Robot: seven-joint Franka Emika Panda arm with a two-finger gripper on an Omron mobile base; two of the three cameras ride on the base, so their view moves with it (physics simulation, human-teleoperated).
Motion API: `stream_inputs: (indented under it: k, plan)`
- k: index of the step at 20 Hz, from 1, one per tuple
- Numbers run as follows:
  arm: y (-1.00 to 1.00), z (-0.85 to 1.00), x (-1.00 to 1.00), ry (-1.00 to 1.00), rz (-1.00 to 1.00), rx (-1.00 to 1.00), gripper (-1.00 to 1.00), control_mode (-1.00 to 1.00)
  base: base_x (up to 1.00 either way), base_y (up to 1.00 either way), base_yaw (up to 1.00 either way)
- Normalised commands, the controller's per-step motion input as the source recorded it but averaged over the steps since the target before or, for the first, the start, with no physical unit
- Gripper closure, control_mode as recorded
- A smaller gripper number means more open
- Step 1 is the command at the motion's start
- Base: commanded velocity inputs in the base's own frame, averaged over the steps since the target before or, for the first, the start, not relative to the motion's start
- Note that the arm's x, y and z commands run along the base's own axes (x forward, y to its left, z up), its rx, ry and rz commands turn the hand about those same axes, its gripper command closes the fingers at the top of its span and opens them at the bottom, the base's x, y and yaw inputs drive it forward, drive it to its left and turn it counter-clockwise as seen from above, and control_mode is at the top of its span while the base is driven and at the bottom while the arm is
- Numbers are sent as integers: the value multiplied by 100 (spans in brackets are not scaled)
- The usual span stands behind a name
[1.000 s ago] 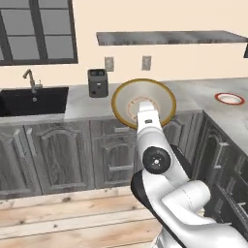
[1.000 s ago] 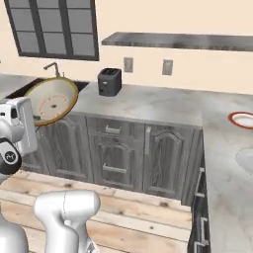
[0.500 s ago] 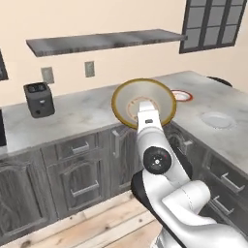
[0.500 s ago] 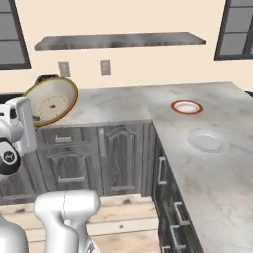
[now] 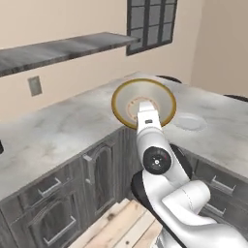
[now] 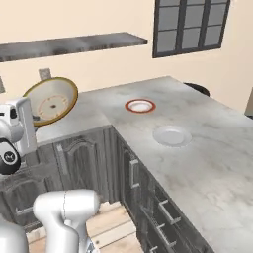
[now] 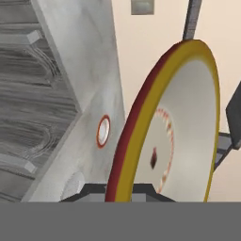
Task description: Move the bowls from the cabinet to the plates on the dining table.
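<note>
Gripper (image 7: 117, 190) clenched on the rim of one bowl (image 5: 144, 101), held up in the air on edge, not lying flat. Left base view: bowl sits at the top of the white arm (image 5: 154, 160), golden rim facing camera, pale inside with a faint ring pattern visible; nothing in it. Right base view: same bowl (image 6: 51, 101) is at the left, tilted, open side turned toward the table, above the corner where the counter (image 6: 64, 121) meets the long marble top. Hand view: bowl (image 7: 169, 127) seen edge-on very close, yellow rim with a darker red-brown outer band, empty pale inside with a small dark mark near the middle.

Dining table (image 6: 207, 148) runs off to the right, white-grey veined top over dark grey panelled drawers. Two plates on it, both empty. Red-rimmed plate (image 6: 140, 105) lies farther back, near the wall end. Plain pale plate (image 6: 171, 135) lies nearer the camera, apart from the red one. In the left base view the plain plate (image 5: 190, 122) is just right of the held bowl, lower. In the hand view the red-rimmed plate (image 7: 103, 131) and an edge of the plain plate (image 7: 74, 184) show small on the marble, left of the bowl.

Bowl is not touching either plate. Shelf (image 6: 74, 44) on the wall above the counter, dark-framed window (image 6: 191, 25) behind the table.
</note>
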Motion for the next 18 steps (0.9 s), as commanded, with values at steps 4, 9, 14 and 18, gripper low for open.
stream_inputs:
  k: [4,9,14,18]
  plan:
    - [0,0,0,0,0,0,100,100,27,44,-61]
    - [0,0,0,0,0,0,100,100,27,55,-58]
    - [0,0,0,0,0,0,100,100,29,59,-46]
    - [0,0,0,0,0,0,100,100,21,50,-40]
